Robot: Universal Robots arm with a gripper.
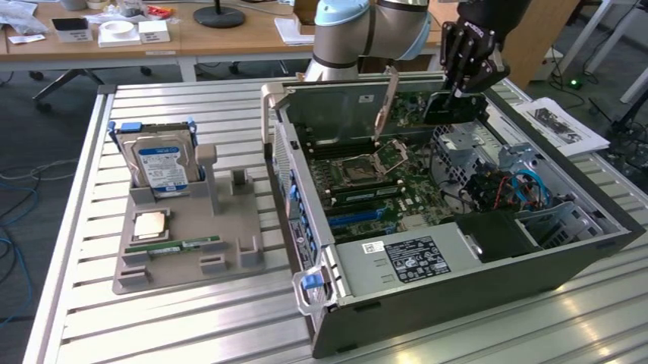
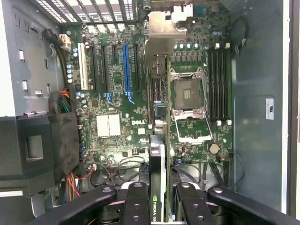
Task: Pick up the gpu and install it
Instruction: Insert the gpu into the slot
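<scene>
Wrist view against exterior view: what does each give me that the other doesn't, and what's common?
Wrist view: the gpu edge-on, clamped between the jaws, plus the white Dell lettering on the motherboard. Exterior view: the hard drive standing in the grey holder, a memory stick lying on it, the slatted table. Shared: the gpu itself, the open computer case, the CPU socket.

Open case (image 1: 445,292), cables (image 1: 503,191) beside motherboard (image 1: 405,193)

Bright, even room light; soft shadows.
</scene>
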